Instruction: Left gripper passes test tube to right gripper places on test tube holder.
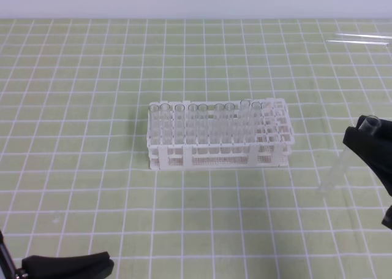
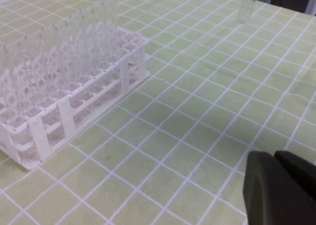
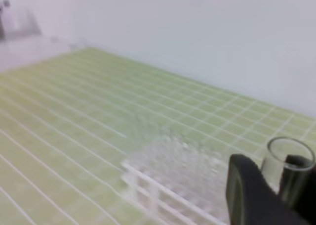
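Note:
The test tube [image 1: 334, 171] hangs tilted above the mat at the right, rounded end down. My right gripper [image 1: 365, 133] is shut on its rimmed top. In the right wrist view the open rim of the tube [image 3: 273, 169] sits between the black fingers of the right gripper [image 3: 276, 183]. The white test tube holder [image 1: 277, 145] stands mid-table to the tube's left, holding several clear tubes in its back and left holes. My left gripper [image 1: 92, 267] rests low at the front left, fingers together and holding nothing. Its wrist view shows the holder [image 2: 64, 118] and the tube's blurred lower end [image 2: 244, 7].
A green mat with a white grid [image 1: 92, 187] covers the table. Loose clear tubes [image 1: 361, 40] lie at the far right back. A pale wall [image 1: 184, 0] bounds the far edge.

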Robot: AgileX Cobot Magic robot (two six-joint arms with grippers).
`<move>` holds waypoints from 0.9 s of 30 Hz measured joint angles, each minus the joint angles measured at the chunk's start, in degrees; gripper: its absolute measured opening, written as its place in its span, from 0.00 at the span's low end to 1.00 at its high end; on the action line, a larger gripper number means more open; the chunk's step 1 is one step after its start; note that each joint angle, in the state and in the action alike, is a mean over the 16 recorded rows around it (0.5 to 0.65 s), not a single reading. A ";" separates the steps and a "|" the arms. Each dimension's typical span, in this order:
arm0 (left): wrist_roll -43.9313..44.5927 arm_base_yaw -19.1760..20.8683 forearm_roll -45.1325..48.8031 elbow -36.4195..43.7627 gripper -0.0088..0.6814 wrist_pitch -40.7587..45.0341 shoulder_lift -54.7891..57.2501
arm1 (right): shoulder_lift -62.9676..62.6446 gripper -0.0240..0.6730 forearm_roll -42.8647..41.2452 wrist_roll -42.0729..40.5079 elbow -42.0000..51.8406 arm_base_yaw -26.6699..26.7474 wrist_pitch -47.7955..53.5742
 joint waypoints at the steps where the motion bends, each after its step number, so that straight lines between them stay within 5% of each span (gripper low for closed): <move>1: 0.01 0.00 0.01 0.00 0.01 0.00 0.00 | 0.52 0.18 0.27 -0.87 -0.13 0.00 -0.31; 27: 0.49 -0.02 -0.05 -0.02 0.01 0.12 -0.12 | 26.66 0.18 1.43 -16.60 -18.43 4.71 -4.30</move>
